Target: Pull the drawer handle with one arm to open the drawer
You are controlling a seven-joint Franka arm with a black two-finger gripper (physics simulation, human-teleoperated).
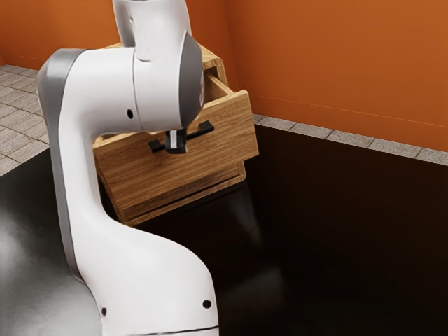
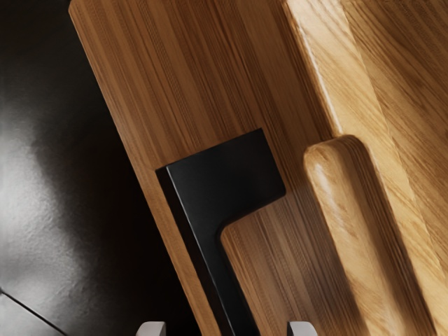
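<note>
Gripper: black two-finger gripper (image 1: 176, 142) sits at the middle of the drawer handle, open, holding nothing. In the wrist view its pale fingertips (image 2: 150, 327) stand one on each side of the bar, with a gap on both sides.
Handle: black bar (image 1: 203, 129) on short posts, mounted across the drawer front. Close up, one post and the bar form a dark L shape (image 2: 217, 189).
Drawer: light wood front (image 1: 175, 171) already stands out from its box, so it looks partly open. How far it can travel cannot be told.
Cabinet: small wooden box (image 1: 213, 59), turned at an angle and partly hidden behind the white arm (image 1: 105, 175).
Table: glossy black top (image 1: 336, 224), with an orange wall (image 1: 336, 56) behind it.
Step in hand: judged to be the pull itself, or the grasp just before it.
Doing it well: close the fingers squarely on the bar first, midway between its posts. Then draw straight back along the drawer's own slide line, which is angled with the cabinet. A sideways pull could jam the drawer or drag the light cabinet across the table.
Risk: open fingers may slip off the bar.
</note>
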